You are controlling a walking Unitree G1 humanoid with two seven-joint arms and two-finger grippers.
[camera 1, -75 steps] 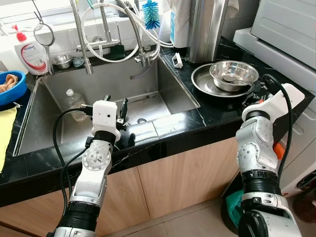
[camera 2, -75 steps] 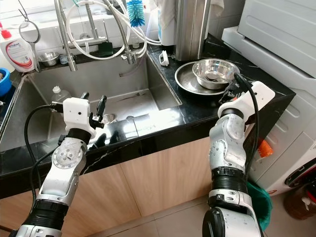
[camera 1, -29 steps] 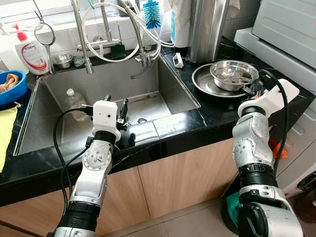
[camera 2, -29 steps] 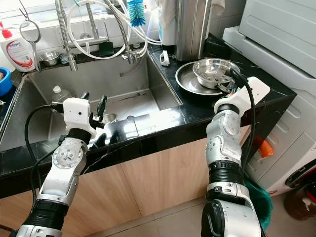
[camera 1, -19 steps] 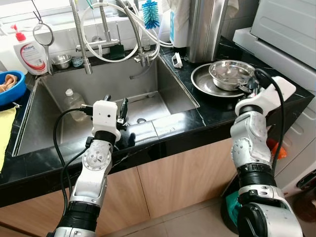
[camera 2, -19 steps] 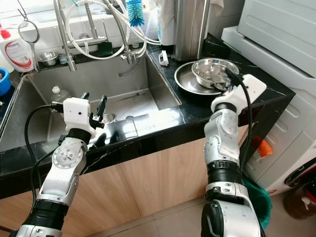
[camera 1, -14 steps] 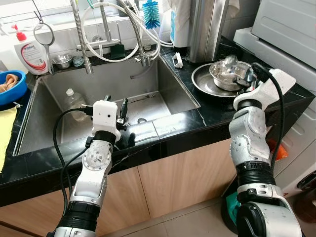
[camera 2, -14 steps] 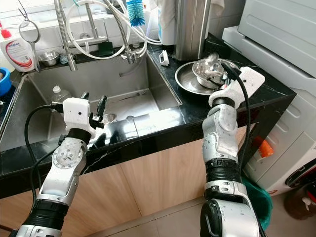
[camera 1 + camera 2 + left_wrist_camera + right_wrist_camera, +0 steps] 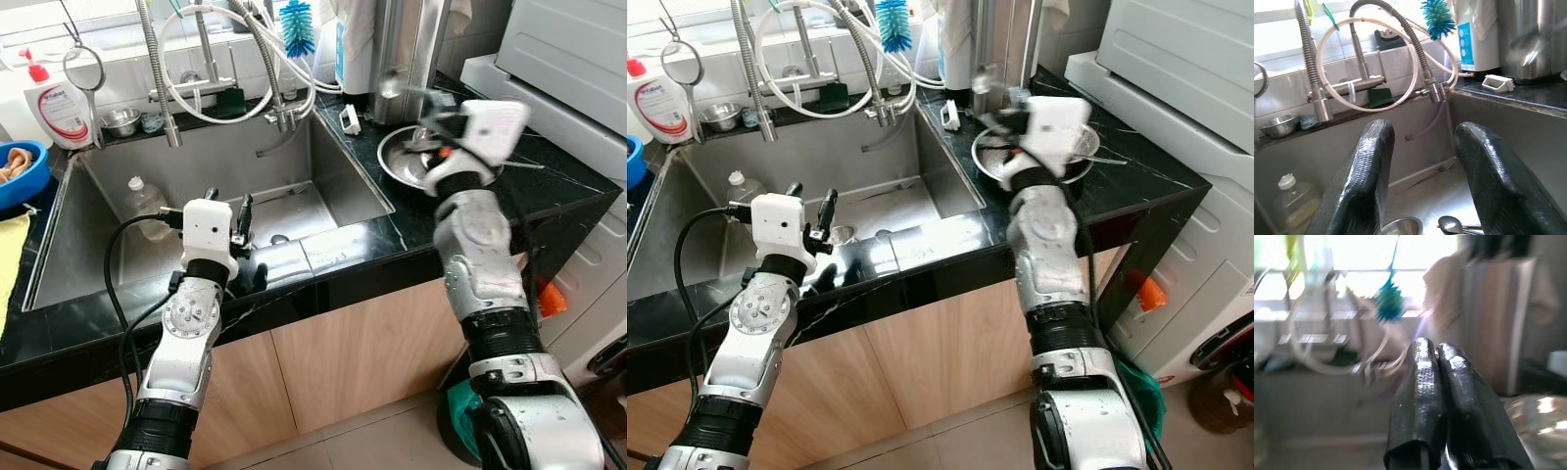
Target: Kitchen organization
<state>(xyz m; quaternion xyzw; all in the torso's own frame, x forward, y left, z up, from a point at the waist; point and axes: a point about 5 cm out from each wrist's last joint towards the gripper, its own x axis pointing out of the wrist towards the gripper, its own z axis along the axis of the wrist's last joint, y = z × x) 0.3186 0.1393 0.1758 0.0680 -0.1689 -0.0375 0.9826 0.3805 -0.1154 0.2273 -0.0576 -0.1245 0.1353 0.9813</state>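
Above the black stone surface, the right gripper, fingers pressed together, lifts a light, stiff, slippery metal spoon by its handle over the round steel bowl; left gripper spread.

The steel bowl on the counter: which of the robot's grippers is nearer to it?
Right. The right gripper is raised just above the steel bowl; the left gripper hangs over the sink, well away.

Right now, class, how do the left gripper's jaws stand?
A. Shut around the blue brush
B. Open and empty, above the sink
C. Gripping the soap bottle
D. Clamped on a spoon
B: the left gripper has its two black fingers spread with nothing between them, over the sink.
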